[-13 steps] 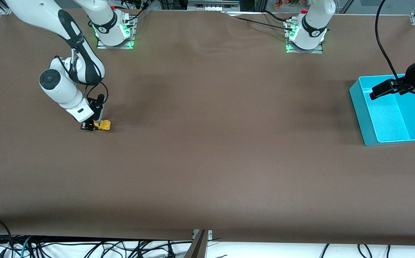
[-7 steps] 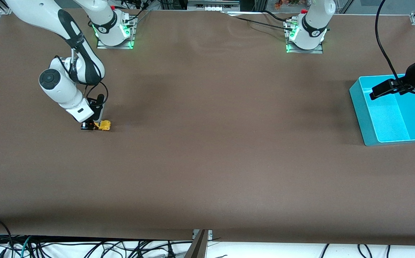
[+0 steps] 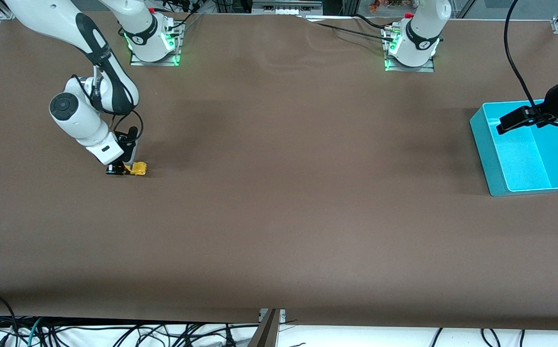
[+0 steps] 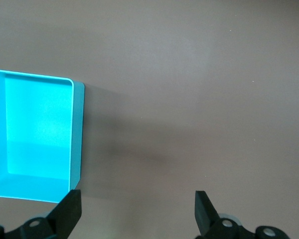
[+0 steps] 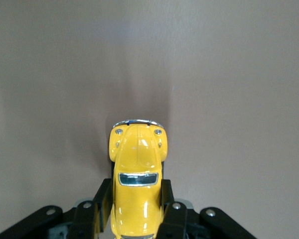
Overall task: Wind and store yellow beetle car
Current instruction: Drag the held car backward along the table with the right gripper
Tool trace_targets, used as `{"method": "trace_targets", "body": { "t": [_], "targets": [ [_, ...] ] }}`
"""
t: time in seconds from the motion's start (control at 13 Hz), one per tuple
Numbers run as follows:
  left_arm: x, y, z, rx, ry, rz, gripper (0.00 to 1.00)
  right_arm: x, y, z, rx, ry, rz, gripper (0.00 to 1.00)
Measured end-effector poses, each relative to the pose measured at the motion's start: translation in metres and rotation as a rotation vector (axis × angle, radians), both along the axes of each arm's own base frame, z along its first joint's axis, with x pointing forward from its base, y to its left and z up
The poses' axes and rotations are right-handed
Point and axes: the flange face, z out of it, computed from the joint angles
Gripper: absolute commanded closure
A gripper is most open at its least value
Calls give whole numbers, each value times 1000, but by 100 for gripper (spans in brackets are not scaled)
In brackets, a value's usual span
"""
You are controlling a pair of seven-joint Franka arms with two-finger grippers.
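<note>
The yellow beetle car [image 3: 139, 168] [image 5: 136, 172] sits on the brown table toward the right arm's end. My right gripper [image 3: 124, 168] [image 5: 135, 199] is down at the table and shut on the car's sides, with black fingers [image 5: 102, 199] pressed against the yellow body; the car's nose sticks out past them. My left gripper [image 3: 539, 126] [image 4: 137, 209] hangs open over the cyan bin [image 3: 524, 154] [image 4: 40, 134] at the left arm's end, with nothing between its fingers.
The brown table [image 3: 284, 193] stretches bare between the car and the bin. Both arm bases stand along the table's edge farthest from the front camera. Cables hang off the edge nearest the front camera.
The right gripper has closed the last bit onto the car and shifted it slightly toward the right arm's end of the table. The left arm has not moved.
</note>
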Motion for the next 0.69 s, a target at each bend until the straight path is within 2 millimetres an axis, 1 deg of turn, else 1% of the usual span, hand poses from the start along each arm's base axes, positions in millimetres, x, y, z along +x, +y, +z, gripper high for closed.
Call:
{"method": "trace_targets", "body": {
  "t": [0.23,0.54,0.69],
  "targets": [
    [0,0,0,0,0,0,0,-2,-39,0,-10,1,11,72],
    [0,0,0,0,0,-1,0,-6,-81,-1,-22,-11,19,71],
    [0,0,0,0,0,-1,0,-9,-106,-1,-31,-18,22,71]
  ]
}}
